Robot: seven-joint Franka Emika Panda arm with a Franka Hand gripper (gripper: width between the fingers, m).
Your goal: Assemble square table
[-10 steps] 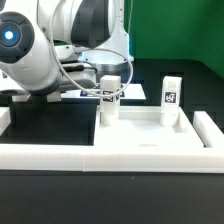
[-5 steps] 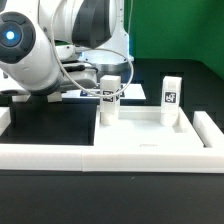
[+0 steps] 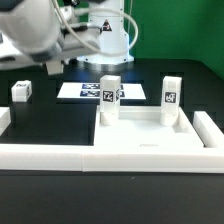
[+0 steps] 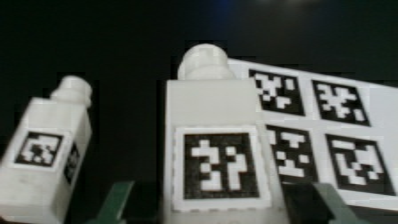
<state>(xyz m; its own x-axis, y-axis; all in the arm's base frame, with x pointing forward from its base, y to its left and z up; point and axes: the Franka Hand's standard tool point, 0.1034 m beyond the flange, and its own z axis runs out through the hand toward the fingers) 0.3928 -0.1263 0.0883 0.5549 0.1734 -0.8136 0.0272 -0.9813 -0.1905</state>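
Observation:
The white square tabletop [image 3: 140, 135] lies on the black table against the front border wall. Two white tagged legs stand upright in its far corners, one on the exterior view's left [image 3: 110, 97] and one on the right [image 3: 171, 96]. A third leg [image 3: 21, 91] lies on the table far to the left. In the wrist view a tagged leg [image 4: 214, 140] is held between my gripper's fingers [image 4: 125, 200]. Another leg [image 4: 54, 140] shows beside it. In the exterior view the arm [image 3: 40, 30] shows, raised at the upper left, with the end of the held leg below it.
The marker board [image 3: 82, 90] lies behind the tabletop and also shows in the wrist view [image 4: 317, 120]. The low white border wall [image 3: 60, 158] runs along the front, with side pieces at the right [image 3: 208, 128] and left.
The arm has risen at the exterior view's left. The left upright leg stands free, and the leg lying at far left has come into view.

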